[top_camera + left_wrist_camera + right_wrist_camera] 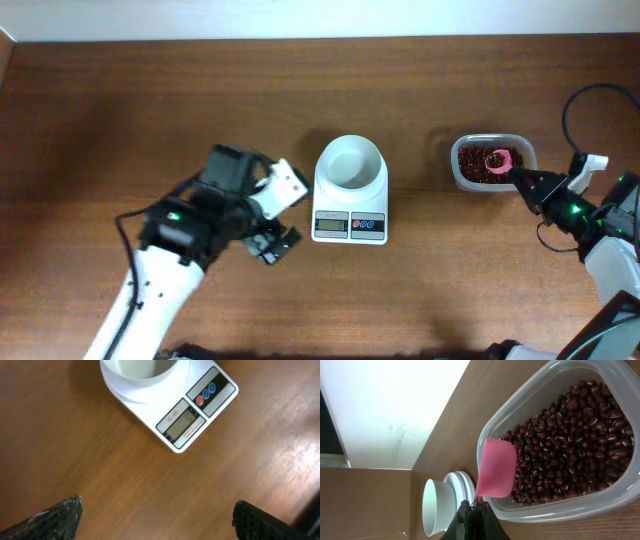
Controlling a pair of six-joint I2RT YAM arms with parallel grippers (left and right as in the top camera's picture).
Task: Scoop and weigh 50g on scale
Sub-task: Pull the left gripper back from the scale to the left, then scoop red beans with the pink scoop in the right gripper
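The white scale (349, 226) sits mid-table with its round white bowl (349, 164) on top; the bowl looks empty. In the left wrist view the scale (192, 415) lies ahead, display and red and blue buttons facing me. My left gripper (286, 216) stands open just left of it, with bare wood between its fingers (60, 517). My right gripper (472, 508) is shut on the handle of a pink scoop (496, 472). The scoop (498, 160) is held above a clear tub (463, 178) of red beans (570, 445).
The tub's near wall (555, 507) lies between my right gripper and the beans. The bowl (437, 507) shows beyond the tub in the right wrist view. A black cable (575, 100) loops above the right arm. Bare wooden tabletop surrounds the scale.
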